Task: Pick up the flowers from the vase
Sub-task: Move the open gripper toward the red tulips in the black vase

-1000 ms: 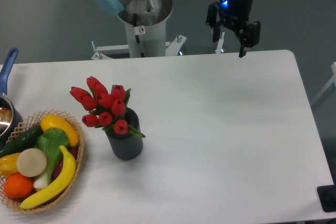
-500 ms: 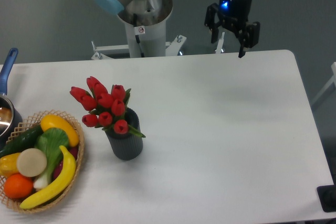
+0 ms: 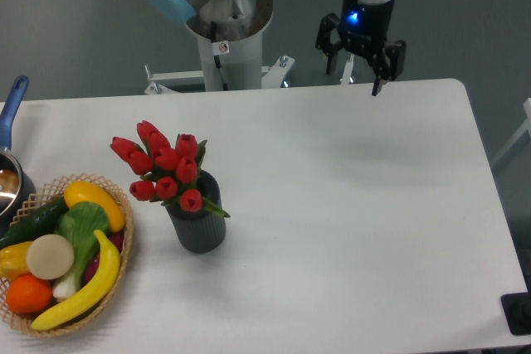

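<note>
A bunch of red tulip flowers [image 3: 164, 167] with green leaves stands in the short dark grey ribbed vase [image 3: 197, 227] on the left part of the white table. The buds lean up and to the left of the vase mouth. My gripper [image 3: 355, 76] hangs high at the far edge of the table, well to the right of the vase and far from it. Its fingers are spread apart and hold nothing. A blue light glows on its body.
A wicker basket [image 3: 123, 269] of fruit and vegetables sits at the left front, close to the vase. A pot with a blue handle [image 3: 12, 104] shows at the left edge. The robot's base [image 3: 226, 35] stands behind the table's far edge [image 3: 249, 91].
The gripper has shifted slightly left and down, and turned a little about its axis. The flowers and vase have not moved.
</note>
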